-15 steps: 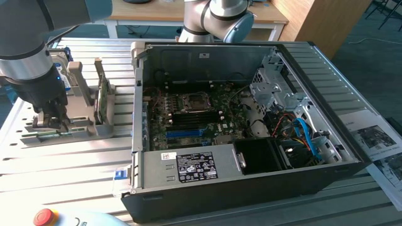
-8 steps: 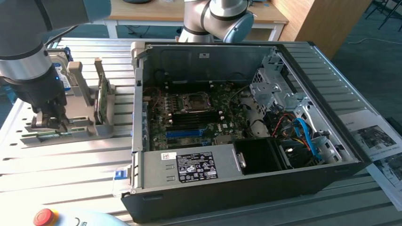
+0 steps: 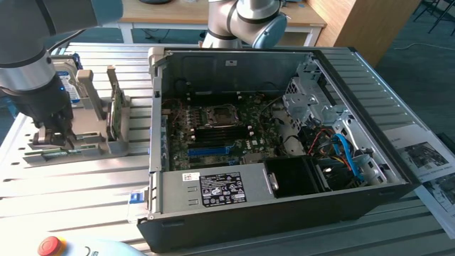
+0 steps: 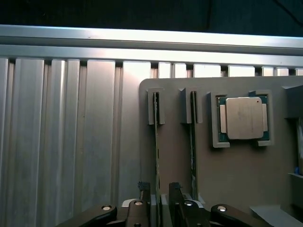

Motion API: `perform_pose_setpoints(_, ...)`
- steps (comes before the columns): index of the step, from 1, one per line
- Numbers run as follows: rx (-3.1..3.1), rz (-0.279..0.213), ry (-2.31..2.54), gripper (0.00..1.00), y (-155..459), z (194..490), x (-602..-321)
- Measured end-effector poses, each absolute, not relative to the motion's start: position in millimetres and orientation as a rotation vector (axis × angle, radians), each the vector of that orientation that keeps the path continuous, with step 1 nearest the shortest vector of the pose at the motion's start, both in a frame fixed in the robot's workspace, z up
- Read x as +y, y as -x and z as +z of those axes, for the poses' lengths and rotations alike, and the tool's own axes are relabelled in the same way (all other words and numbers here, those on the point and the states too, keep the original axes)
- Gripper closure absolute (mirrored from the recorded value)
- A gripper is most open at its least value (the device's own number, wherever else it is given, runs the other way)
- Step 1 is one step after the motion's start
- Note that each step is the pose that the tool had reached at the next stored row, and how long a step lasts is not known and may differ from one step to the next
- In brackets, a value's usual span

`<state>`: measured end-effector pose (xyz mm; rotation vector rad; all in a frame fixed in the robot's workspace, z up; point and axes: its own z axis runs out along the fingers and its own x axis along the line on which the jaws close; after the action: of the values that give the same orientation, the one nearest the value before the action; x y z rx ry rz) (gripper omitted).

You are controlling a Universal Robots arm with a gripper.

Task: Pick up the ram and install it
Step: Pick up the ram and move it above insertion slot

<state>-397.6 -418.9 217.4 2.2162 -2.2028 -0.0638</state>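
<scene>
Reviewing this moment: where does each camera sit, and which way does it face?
Exterior view: raised, off the arm, looking down on the open computer case and slatted table; the arm and its tool show at the exterior view's left.
Wrist view: on the wrist, looking down past the tool's open fingers, which straddle one ram standing on edge in the grey holder.
Shared: the tool, the grey holder and the slatted table.
</scene>
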Motion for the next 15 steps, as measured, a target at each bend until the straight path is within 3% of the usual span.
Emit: perform_pose_setpoints(15, -2.203, -0.064, -2.216, 0.70, 399.7, 212.8, -418.3)
